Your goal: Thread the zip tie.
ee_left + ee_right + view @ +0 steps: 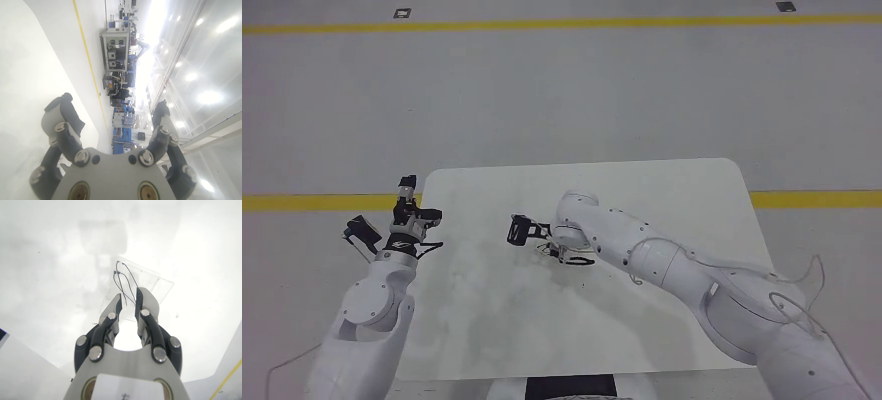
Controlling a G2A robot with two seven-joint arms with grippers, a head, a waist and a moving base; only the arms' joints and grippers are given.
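Observation:
Two thin black zip ties [122, 283] lie on a small clear plastic plate [151, 283] on the white table [662, 200]. In the top view the zip ties [578, 260] show as a dark loop near the table's middle. My right gripper [129, 299] hangs just over their tail ends, open, with the strands running between its fingers [139, 298] and nothing clamped. From above, the right gripper [558, 251] points down at the table. My left gripper [113, 107] stands wide open and empty at the table's left edge; in the top view the left gripper [414, 205] is far from the ties.
The white table has rounded corners [732, 170], and its left edge [62, 62] runs beside my left gripper. A yellow floor line [302, 202] passes behind the table. Bare tabletop lies on all sides of the plate.

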